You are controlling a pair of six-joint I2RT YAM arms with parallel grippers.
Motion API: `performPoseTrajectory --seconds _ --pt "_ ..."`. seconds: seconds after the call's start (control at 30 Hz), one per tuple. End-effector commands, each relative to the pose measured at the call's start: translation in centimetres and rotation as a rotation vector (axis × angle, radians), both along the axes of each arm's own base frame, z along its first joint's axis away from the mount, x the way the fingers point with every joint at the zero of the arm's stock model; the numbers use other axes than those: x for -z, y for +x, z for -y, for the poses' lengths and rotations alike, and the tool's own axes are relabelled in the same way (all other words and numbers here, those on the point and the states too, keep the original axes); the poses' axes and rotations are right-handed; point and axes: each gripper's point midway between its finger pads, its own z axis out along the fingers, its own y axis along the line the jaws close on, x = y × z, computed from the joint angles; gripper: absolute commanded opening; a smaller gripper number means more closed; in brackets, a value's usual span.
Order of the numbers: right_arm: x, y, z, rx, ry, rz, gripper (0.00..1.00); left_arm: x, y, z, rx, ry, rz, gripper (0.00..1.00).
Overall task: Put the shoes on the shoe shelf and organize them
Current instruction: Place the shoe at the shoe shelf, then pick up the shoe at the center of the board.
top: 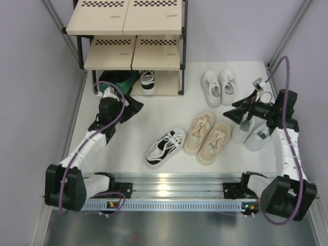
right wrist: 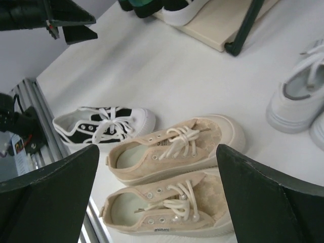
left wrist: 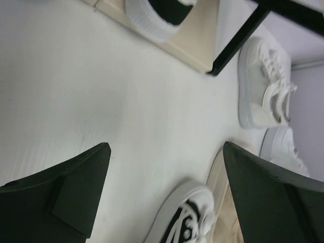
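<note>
My left end effector [left wrist: 166,147] and right end effector [right wrist: 157,149] gape apart, empty — the beige sneakers [right wrist: 167,202] lie touching, so grabbing one could drag its mate askew.

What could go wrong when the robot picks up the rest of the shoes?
The beige sneakers lie close together, so the right arm's open fingers might nudge one while grabbing the other. The lone black-and-white sneaker could get shelved away from its partner already on the shoe shelf's bottom board.
</note>
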Motion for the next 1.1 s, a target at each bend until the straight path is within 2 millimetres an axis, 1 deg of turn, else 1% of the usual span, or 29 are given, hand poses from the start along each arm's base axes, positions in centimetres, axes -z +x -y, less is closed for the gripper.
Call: performPoseTrajectory --seconds 0.0,0.03,0.07,0.13,0.17,0.2,0.23,0.27,0.3,0.33,0.37,0.47,0.57,0.63,0.7,0.73,0.77,0.8,0.83,0.9,0.93,1.0,1.03,1.07 --pt "0.8 -0.9 -2.6 -0.146 -0.195 0.091 0.99 3.9 -6.6 0.3 0.209 0.123 -0.107 0.97" --pt "1.5 -1.0 -3.2 -0.172 -0.229 0.088 0.99 3.9 -7.8 1.0 0.249 0.094 -0.102 0.92" --pt "1.7 -1.7 -4.8 -0.236 -0.244 0.097 0.99 4.5 -9.6 1.4 0.287 0.076 -0.094 0.89" --pt "2.7 -2.3 -6.0 -0.298 -0.274 0.096 0.99 5.0 -11.7 2.5 0.333 0.046 -0.111 0.84" --pt "2.9 -2.3 -6.0 -0.302 -0.282 0.095 0.99 5.6 -13.4 3.5 0.376 0.050 -0.112 0.81" --pt "3.1 -2.7 -6.7 -0.335 -0.295 0.108 0.99 6.1 -13.7 3.5 0.351 0.077 -0.113 0.81" --pt "3.5 -2.9 -7.0 -0.346 -0.305 0.099 0.99 6.1 -15.3 5.3 0.407 0.078 -0.106 0.80" --pt "3.7 -3.0 -7.1 -0.349 -0.311 0.097 1.00 6.8 -16.0 5.9 0.415 0.098 -0.112 0.77" --pt "3.8 -3.1 -7.1 -0.354 -0.317 0.100 0.99 7.0 -16.1 6.0 0.394 0.131 -0.102 0.77" --pt "4.0 -3.2 -7.2 -0.356 -0.321 0.097 0.99 7.3 -16.7 6.6 0.410 0.152 -0.098 0.75" --pt "4.2 -3.3 -7.2 -0.356 -0.323 0.096 1.00 7.6 -18.0 7.9 0.462 0.170 -0.096 0.74" --pt "4.6 -3.5 -7.0 -0.352 -0.335 0.095 0.99 8.5 -18.6 8.4 0.461 0.255 -0.083 0.73" --pt "4.8 -3.9 -7.0 -0.354 -0.337 0.096 0.99 9.8 -18.1 7.6 0.407 0.354 -0.101 0.69" --pt "5.0 -4.0 -7.1 -0.359 -0.336 0.097 0.99 10.7 -17.6 7.0 0.373 0.414 -0.117 0.58" --pt "5.1 -4.1 -7.0 -0.362 -0.336 0.097 0.99 11.2 -17.3 6.9 0.360 0.442 -0.128 0.48" --pt "5.1 -4.2 -7.1 -0.364 -0.336 0.096 0.99 11.5 -17.2 7.1 0.370 0.460 -0.134 0.38" --pt "5.2 -4.2 -7.1 -0.369 -0.336 0.094 0.99 11.4 -17.1 7.3 0.380 0.465 -0.127 0.31" --pt "5.3 -4.3 -7.2 -0.375 -0.339 0.092 0.99 11.2 -17.0 7.7 0.397 0.468 -0.115 0.21" --pt "5.4 -4.4 -7.3 -0.382 -0.341 0.091 0.99 10.5 -17.0 8.3 0.410 0.453 -0.097 0.00" --pt "5.7 -4.6 -7.4 -0.397 -0.347 0.080 0.99 9.4 -16.9 8.8 0.414 0.429 -0.068 0.00" --pt "5.8 -4.7 -7.7 -0.411 -0.358 0.080 0.99 8.1 -17.2 9.2 0.420 0.396 -0.031 0.00" --pt "6.5 -5.0 -8.4 -0.442 -0.392 0.068 0.99 6.5 -17.4 9.4 0.400 0.326 0.002 0.00" --pt "6.3 -5.3 -8.7 -0.459 -0.403 0.060 0.99 4.6 -17.5 9.6 0.369 0.231 0.035 0.00" --pt "6.3 -5.5 -9.1 -0.474 -0.416 0.055 0.99 4.0 -17.7 9.4 0.353 0.189 0.045 0.00"
